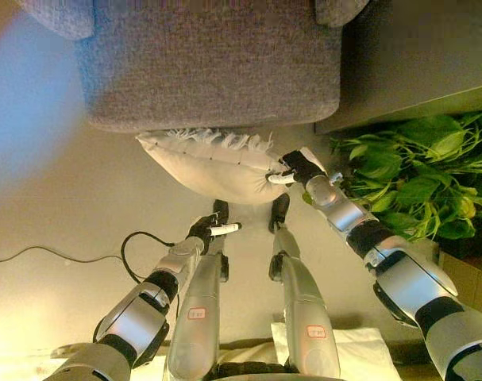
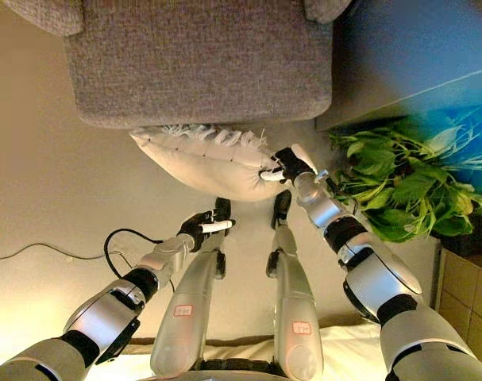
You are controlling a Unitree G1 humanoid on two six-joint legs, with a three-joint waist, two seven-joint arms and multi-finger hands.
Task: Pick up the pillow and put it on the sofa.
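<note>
While the right hand (image 1: 301, 168) reaches forward to the pillow's near right corner, its fingers (image 2: 279, 169) are curled round the edge of the fabric and pinch it — the grip sits right at the corner, just below the fringe. That white pillow (image 1: 213, 165) lies on the floor (image 1: 82, 206), pressed up against the front of the grey sofa (image 1: 213, 63), with its fringed seam (image 2: 213, 135) touching the lower edge of the sofa's seat. None of the pillow rests on the seat; its rounded belly bulges toward the robot.

Nearer the robot and well apart from the pillow, the left hand (image 2: 199, 228) hovers over the floor. Its fingers (image 1: 225, 229) are spread open and hold nothing, with one white-tipped finger pointing to the right.

On the right side, a leafy green plant (image 1: 419, 178) spreads beside the right arm, close to the pillow's held corner but not touching it. Beyond the plant, a dark flat surface (image 1: 415, 55) stands next to the sofa — what it belongs to cannot be told.
</note>
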